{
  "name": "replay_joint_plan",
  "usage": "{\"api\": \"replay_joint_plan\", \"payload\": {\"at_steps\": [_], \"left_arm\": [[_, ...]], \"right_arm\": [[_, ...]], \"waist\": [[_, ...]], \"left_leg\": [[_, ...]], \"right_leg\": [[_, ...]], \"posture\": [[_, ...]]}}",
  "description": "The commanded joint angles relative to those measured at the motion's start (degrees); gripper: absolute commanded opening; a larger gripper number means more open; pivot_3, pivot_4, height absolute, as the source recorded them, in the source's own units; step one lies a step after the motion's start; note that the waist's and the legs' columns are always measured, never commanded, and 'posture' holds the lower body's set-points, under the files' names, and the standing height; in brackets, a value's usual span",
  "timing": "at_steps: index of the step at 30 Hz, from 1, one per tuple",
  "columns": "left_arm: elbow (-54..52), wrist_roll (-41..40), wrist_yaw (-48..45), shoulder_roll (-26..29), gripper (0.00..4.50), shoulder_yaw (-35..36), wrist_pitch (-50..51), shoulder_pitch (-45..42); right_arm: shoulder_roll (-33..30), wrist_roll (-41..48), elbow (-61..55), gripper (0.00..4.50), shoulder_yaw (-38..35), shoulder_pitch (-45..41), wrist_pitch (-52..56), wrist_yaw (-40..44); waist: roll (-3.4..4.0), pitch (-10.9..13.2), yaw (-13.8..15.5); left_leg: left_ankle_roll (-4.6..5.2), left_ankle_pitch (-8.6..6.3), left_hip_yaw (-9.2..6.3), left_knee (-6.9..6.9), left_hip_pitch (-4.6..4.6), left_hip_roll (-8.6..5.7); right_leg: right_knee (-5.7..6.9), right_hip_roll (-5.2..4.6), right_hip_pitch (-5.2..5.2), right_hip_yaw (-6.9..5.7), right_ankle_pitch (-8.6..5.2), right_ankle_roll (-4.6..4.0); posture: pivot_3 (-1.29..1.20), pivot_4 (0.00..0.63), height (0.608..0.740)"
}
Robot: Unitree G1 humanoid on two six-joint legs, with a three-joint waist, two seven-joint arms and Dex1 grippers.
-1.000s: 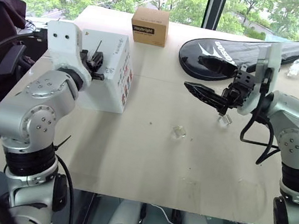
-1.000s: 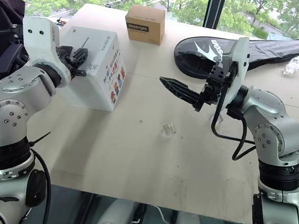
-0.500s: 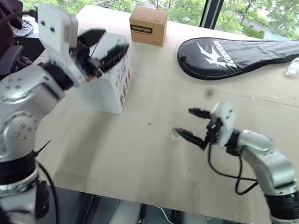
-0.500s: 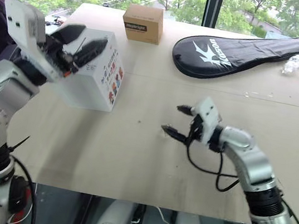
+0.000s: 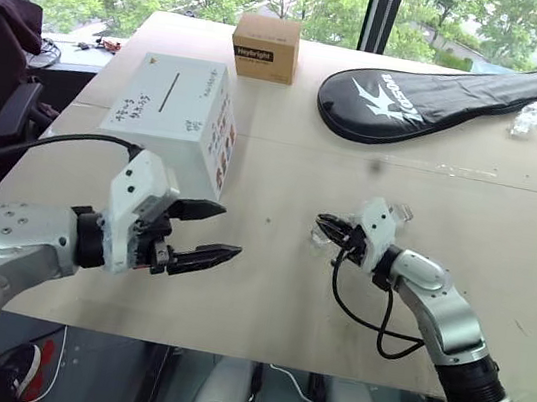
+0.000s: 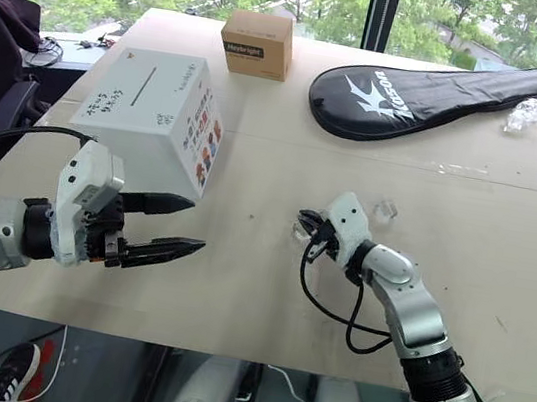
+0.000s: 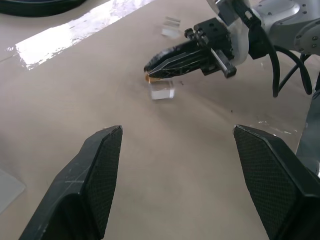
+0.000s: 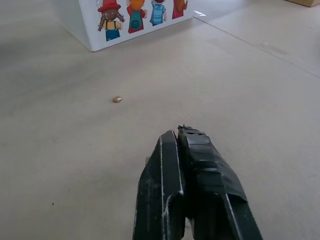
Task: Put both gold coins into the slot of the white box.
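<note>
The right arm lay low over the wooden table [image 5: 265,292], elbow bent, forearm running back toward the robot, and the right gripper [image 5: 323,221] pointed nearly level toward the white box [image 5: 175,116]. Its two black fingers [image 8: 190,200] were pressed together. In the left wrist view a small gold glint, apparently a gold coin [image 7: 148,77], showed right at the tips, though whether it was pinched between them or just lay under them I could not tell. The tips sat just beside a small clear plastic piece [image 7: 162,93] on the table; a second clear piece [image 7: 171,27] lay farther off.

The left arm was folded low in front of the robot, near the table's close edge, and the left gripper [image 5: 205,232] pointed across toward the right one. Its fingers [image 7: 92,170] stood spread wide apart with nothing between them.

The white box stood on the robot's left side of the table, the slot [image 5: 167,91] on its top face beside the handwritten characters, cartoon figures on its side. Another small gold speck [image 8: 117,99] lay on the bare table between the right gripper and the box. A brown cardboard box [image 5: 266,47] and a black racket cover [image 5: 437,90] sat at the far side.
</note>
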Motion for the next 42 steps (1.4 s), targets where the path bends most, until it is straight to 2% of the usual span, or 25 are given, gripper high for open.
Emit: {"api": "replay_joint_plan", "payload": {"at_steps": [1,6,10,14,15,18,21,27,39,42], "left_arm": [[-0.5,-1.8,0.5,-0.9,3.6,2.0,-1.4,0.6],[1.4,-3.8,3.5,-5.5,3.6,2.5,-3.1,-0.1],[3.4,-11.3,10.7,-14.6,3.6,1.0,-4.3,-3.1],[5.3,-17.7,22.8,-25.5,3.6,-0.6,-8.3,-9.0],[6.4,-19.3,27.0,-29.8,3.6,-1.3,-10.5,-11.5],[8.9,-21.6,34.9,-40.0,3.6,-3.6,-16.2,-17.1],[10.8,-22.0,37.1,-45.5,3.6,-4.8,-20.0,-20.3],[10.8,-24.3,37.6,-49.6,3.6,-7.5,-23.3,-22.1],[9.6,-26.9,37.8,-49.5,3.6,-12.6,-24.2,-19.5],[9.7,-28.3,37.6,-48.4,2.83,-12.9,-23.6,-18.8]], "right_arm": [[0.4,1.3,-1.8,0.04,-1.3,-0.1,0.5,0.7],[5.4,11.0,-4.6,0.04,-7.5,-0.7,7.8,-0.7],[10.9,23.7,-8.2,0.04,-15.6,-4.3,16.5,-4.7],[17.8,38.1,-9.9,0.04,-23.4,-10.8,23.4,-13.8],[19.6,41.9,-9.9,0.04,-25.0,-12.5,24.5,-16.3],[24.0,51.9,-9.1,0.04,-27.7,-16.2,25.8,-21.8],[28.5,59.6,-7.4,0.04,-28.6,-17.7,25.5,-27.4],[30.5,64.7,-6.1,0.04,-25.3,-18.6,23.6,-31.1],[28.8,64.8,-5.4,0.04,-19.7,-19.4,19.6,-29.7],[28.6,65.3,-5.7,0.0,-19.1,-19.4,19.3,-29.7]], "waist": [[0.0,0.0,-0.1],[-0.01,0.0,-0.1],[0.01,0.0,0.0],[-0.03,-0.1,0.1],[-0.03,-0.1,0.1],[-0.01,-0.1,0.4],[-0.03,-0.1,0.0],[-0.03,-0.1,-0.4],[-0.03,-0.1,-0.4],[-0.03,-0.1,-0.4]], "left_leg": [[0.0,0.0,0.0,0.0,0.0,0.0],[0.0,0.0,-0.01,0.0,0.0,0.0],[0.05,-0.03,-0.05,0.02,0.0,0.0],[0.2,-0.12,-0.11,0.16,-0.03,-0.02],[0.2,-0.12,-0.15,0.19,-0.03,-0.02],[0.21,-0.11,-0.17,0.2,-0.03,-0.03],[0.21,-0.11,-0.08,0.25,-0.05,-0.1],[0.24,-0.1,-0.02,0.25,-0.06,-0.09],[0.31,-0.13,-0.02,0.31,-0.05,-0.03],[0.31,-0.14,-0.02,0.31,-0.05,-0.01]], "right_leg": [[0.0,0.0,0.0,0.0,0.0,0.0],[0.03,0.0,0.0,0.0,0.01,0.02],[0.06,0.0,0.0,-0.02,0.02,0.03],[0.14,-0.02,0.01,-0.05,0.05,0.04],[0.17,-0.01,0.02,-0.09,0.05,0.04],[0.2,0.01,0.04,-0.11,0.06,0.04],[0.22,0.01,0.04,-0.06,0.07,0.04],[0.21,0.1,0.04,-0.04,0.06,0.05],[0.22,0.5,0.07,0.03,0.06,0.05],[0.22,0.52,0.06,0.03,0.06,0.05]], "posture": [[0.0,0.15,0.74],[0.0,0.15,0.74],[0.0,0.15,0.74],[0.0,0.15,0.74],[0.0,0.15,0.74],[0.0,0.15,0.74],[0.0,0.15,0.74],[0.0,0.15,0.74],[0.0,0.15,0.74],[0.0,0.15,0.74]]}}
